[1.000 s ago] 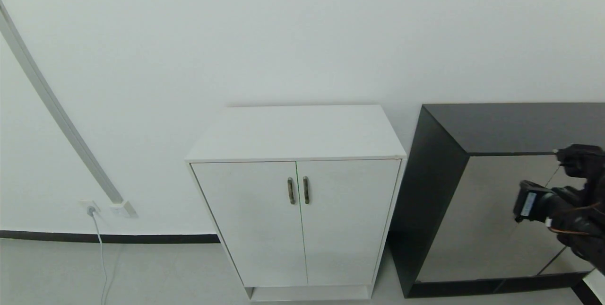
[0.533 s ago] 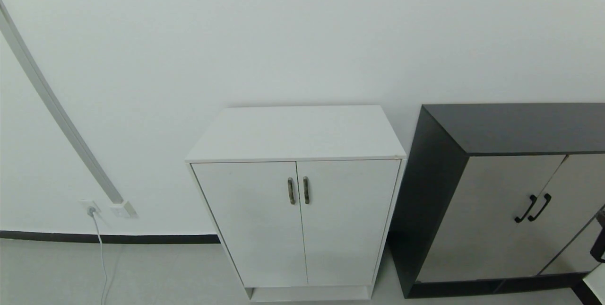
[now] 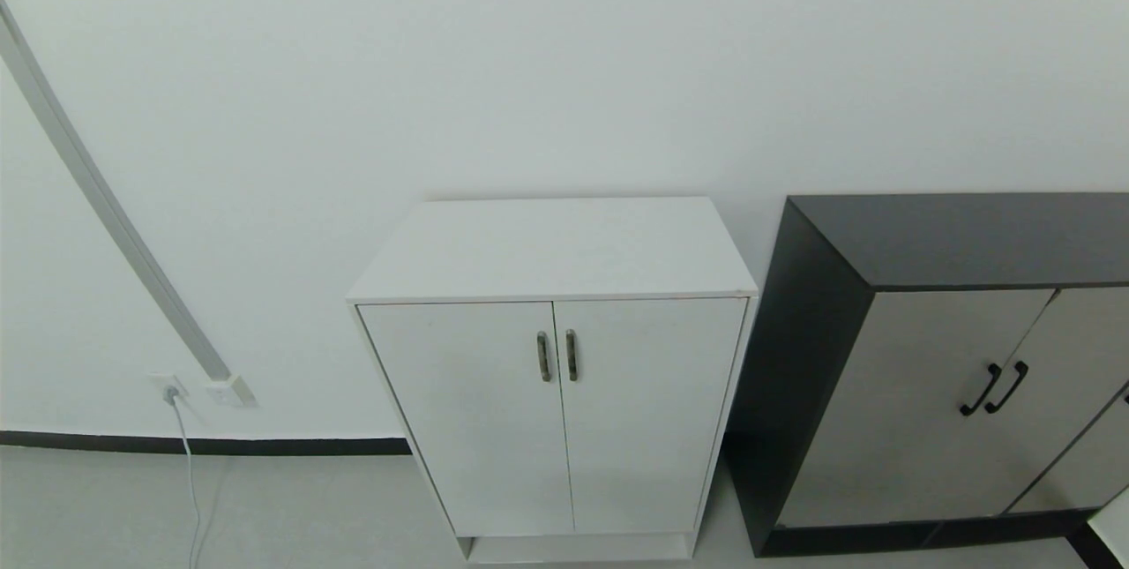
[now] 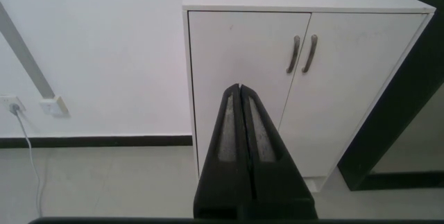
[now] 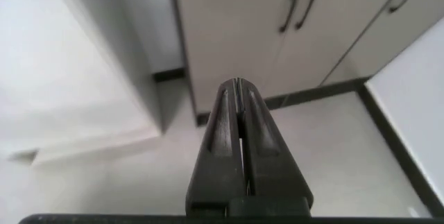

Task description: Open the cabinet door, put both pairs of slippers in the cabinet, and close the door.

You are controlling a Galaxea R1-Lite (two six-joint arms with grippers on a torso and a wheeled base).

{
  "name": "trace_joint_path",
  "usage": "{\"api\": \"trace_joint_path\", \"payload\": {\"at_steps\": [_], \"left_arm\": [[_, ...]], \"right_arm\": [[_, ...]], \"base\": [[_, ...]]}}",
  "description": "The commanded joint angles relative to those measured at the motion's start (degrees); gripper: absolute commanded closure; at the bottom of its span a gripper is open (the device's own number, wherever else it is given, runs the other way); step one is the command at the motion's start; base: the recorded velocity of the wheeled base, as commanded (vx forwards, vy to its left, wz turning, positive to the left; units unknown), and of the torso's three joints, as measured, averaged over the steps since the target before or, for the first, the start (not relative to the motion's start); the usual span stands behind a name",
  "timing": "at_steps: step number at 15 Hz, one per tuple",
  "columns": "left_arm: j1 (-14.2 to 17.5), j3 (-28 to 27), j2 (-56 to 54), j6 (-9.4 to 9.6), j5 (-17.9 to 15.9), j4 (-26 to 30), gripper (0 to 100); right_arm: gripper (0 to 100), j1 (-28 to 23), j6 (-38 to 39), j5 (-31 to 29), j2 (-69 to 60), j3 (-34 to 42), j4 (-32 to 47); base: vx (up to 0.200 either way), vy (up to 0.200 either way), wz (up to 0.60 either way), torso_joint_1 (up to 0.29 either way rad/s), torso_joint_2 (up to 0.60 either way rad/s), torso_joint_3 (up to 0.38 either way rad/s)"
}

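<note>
A white two-door cabinet [image 3: 554,393] stands against the wall, both doors shut, with a pair of dark vertical handles [image 3: 557,355] at the centre seam. The left wrist view faces the same cabinet [image 4: 305,78] from a distance. My left gripper [image 4: 240,89] is shut with nothing in it, well short of the door. My right gripper [image 5: 238,84] is shut and empty too, low over the floor before the dark cabinet's doors [image 5: 277,30].
A black cabinet with grey doors and black handles [image 3: 994,387] stands right beside the white one. A wall socket with a cable [image 3: 172,397] sits low on the left, under a slanted grey conduit [image 3: 97,190]. Grey floor [image 4: 104,182] lies in front.
My right arm has dropped out of the head view at the right edge, uncovering the black cabinet's handles. The cabinets have not moved.
</note>
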Motion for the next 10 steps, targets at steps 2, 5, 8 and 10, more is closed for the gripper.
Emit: {"api": "trace_joint_path", "payload": {"at_steps": [2, 5, 8, 10], "left_arm": [[0.0, 0.0, 0.0, -0.01, 0.0, 0.0, 100], [0.0, 0.0, 0.0, -0.01, 0.0, 0.0, 100], [0.0, 0.0, 0.0, -0.01, 0.0, 0.0, 100], [0.0, 0.0, 0.0, 0.07, 0.0, 0.0, 100]], "right_arm": [[100, 0.4, -0.2, 6.0, -18.7, -1.9, 15.6], [100, 0.9, -1.4, 8.8, -23.7, -1.4, 21.7], [100, 1.8, -4.7, 11.8, -27.9, -0.3, 27.1], [100, 1.9, -5.1, 11.9, -28.9, 0.4, 28.2]], "base": [[0.000, 0.000, 0.00, 0.000, 0.00, 0.000], [0.000, 0.000, 0.00, 0.000, 0.00, 0.000], [0.000, 0.000, 0.00, 0.000, 0.00, 0.000], [0.000, 0.000, 0.00, 0.000, 0.00, 0.000]]}}
